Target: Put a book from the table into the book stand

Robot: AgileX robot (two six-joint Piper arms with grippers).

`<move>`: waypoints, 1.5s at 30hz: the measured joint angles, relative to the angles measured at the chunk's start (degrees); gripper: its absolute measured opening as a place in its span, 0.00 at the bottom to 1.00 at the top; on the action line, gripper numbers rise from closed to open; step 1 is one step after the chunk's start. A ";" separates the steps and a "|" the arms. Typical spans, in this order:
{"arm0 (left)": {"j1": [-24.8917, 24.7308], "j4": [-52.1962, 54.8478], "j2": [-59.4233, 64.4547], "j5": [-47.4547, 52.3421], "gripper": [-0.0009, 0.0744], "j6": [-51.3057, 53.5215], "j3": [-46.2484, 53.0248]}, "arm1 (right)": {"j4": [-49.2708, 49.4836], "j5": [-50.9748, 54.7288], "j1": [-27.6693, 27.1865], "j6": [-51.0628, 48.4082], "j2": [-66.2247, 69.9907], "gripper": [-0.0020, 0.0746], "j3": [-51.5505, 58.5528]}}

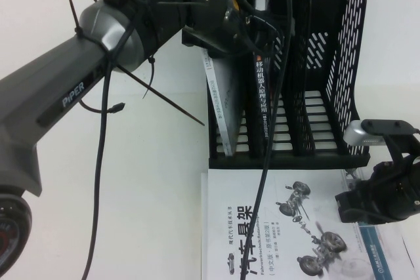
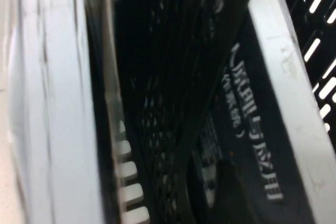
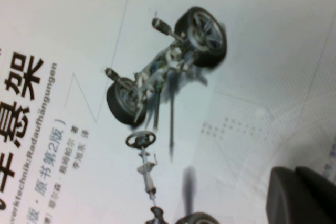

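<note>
The dark book (image 1: 260, 93) stands upright in the middle slot of the black book stand (image 1: 328, 63), its spine with white characters facing me. My left gripper (image 1: 244, 31) is at the book's top edge, largely hidden under its own wrist. In the left wrist view the spine (image 2: 252, 140) runs down between the jaws, with one dark finger (image 2: 228, 187) beside it and the stand's perforated wall (image 2: 168, 77) close by. My right gripper (image 1: 340, 205) hovers low over the table at the right, shut and empty (image 3: 296, 198).
A grey-white book (image 1: 222, 106) leans in the stand's leftmost slot. The white book with the car-suspension drawing (image 1: 262, 227) lies flat in front of the stand, also under the right wrist (image 3: 157, 77). Another light book (image 1: 387, 257) lies beside it. The white table (image 1: 151, 181) is bare at the left.
</note>
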 joint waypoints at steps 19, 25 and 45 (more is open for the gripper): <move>0.11 3.62 1.46 8.15 0.39 4.52 -17.25 | -0.46 -0.13 0.00 -0.23 -1.34 0.02 0.12; 0.45 11.07 0.30 20.15 0.06 4.42 -26.90 | -1.96 -0.12 0.00 -0.41 -6.10 0.02 0.71; 0.52 13.21 -22.13 30.62 0.01 12.31 -23.19 | -45.27 8.96 0.00 32.66 -40.34 0.02 1.12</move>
